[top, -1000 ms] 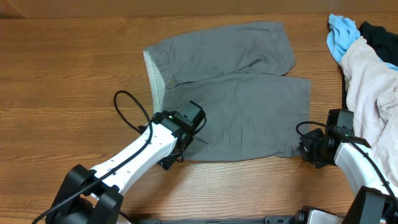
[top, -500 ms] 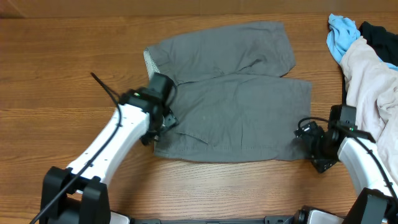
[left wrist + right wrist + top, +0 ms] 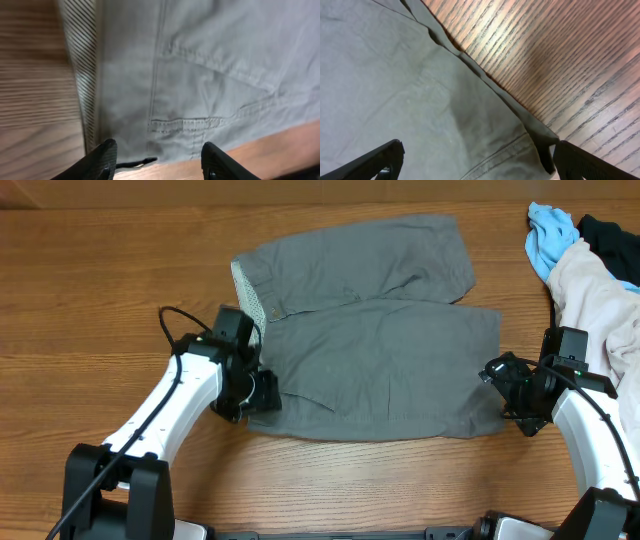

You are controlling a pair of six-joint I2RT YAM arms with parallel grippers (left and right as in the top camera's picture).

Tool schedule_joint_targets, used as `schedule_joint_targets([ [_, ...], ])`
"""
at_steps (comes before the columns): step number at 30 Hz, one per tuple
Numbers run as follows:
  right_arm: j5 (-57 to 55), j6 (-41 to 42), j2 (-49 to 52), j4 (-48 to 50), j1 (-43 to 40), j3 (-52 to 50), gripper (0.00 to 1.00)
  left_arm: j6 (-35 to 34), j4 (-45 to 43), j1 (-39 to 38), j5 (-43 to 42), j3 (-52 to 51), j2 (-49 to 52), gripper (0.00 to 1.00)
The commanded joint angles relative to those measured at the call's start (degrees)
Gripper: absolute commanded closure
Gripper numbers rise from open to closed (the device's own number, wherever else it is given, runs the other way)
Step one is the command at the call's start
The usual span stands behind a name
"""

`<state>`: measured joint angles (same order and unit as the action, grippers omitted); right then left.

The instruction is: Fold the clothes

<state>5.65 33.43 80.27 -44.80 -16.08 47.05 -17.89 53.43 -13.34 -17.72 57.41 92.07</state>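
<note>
- Lying flat and central: gray cotton shorts [image 3: 375, 350], softly creased, with stitched seams and a speckled waistband lining at the left.
- Left pincer [image 3: 160, 154] open over the waistband's near corner.
- Right pincer [image 3: 477, 155] spread wide above the leg hem.
- Streaky wood-grain desk [image 3: 100, 280] beneath.

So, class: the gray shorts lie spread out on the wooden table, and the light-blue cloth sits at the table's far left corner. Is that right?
Not quite. The light-blue cloth sits at the far right corner, not the left, next to the whitish-pink garment. The overhead view shows this. The rest stands: the gray shorts lie spread out on the wooden table.
</note>
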Motion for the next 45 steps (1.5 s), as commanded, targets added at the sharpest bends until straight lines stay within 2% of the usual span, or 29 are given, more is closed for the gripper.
schedule_joint_targets([
  [1,-0.63,-0.92,0.07,0.11,-0.07,1.03,0.0,4.59,-1.53,0.81,-2.8,-2.51,0.5,0.42],
  [9,-0.66,-0.94,0.07,0.07,-0.07,1.03,0.0,3.72,-8.59,5.27,-2.54,-6.62,0.5,0.38],
  [13,-0.66,-0.94,0.07,0.2,-0.07,1.03,0.0,3.82,-13.16,5.81,-7.87,-8.9,0.5,0.34],
  [16,-0.66,-0.92,0.07,0.33,-0.07,1.03,0.0,4.2,-15.26,5.81,-12.07,-10.1,0.5,0.35],
  [21,-0.68,-0.94,0.07,0.28,-0.07,1.01,0.0,5.38,-15.54,5.92,-12.13,-10.1,0.5,0.46],
  [24,-0.66,-0.94,0.07,0.31,-0.07,1.01,0.0,5.7,-15.41,5.92,-12.13,-10.1,0.5,0.49],
  [26,-0.68,-0.94,0.07,0.31,-0.07,1.01,0.0,5.7,-14.91,5.92,-12.11,-10.1,0.5,0.62],
  [29,-0.7,-0.94,0.07,0.31,-0.07,0.98,0.0,6.01,-13.35,5.92,-12.13,-10.1,0.5,0.96],
  [33,-1.42,-0.96,0.07,0.28,-0.07,0.98,0.0,7.21,-8.63,5.92,-12.57,-9.99,0.46,0.96],
  [38,-1.7,-0.94,0.07,0.31,-0.07,0.98,0.0,13.51,-3.28,5.92,-14.45,-10.01,0.33,0.96],
  [40,-1.7,-0.94,0.07,0.31,-0.07,0.98,0.0,13.27,-1.64,5.92,-10.84,-10.01,0.35,0.96],
  [43,-1.7,-0.94,0.07,0.31,-0.07,0.98,0.0,8.98,-0.09,5.92,-1.88,-10.4,0.46,0.96],
  [45,-1.7,-0.94,0.07,0.31,-0.07,0.98,0.0,7.43,-0.42,5.92,-0.5,-11.37,0.46,0.96],
])
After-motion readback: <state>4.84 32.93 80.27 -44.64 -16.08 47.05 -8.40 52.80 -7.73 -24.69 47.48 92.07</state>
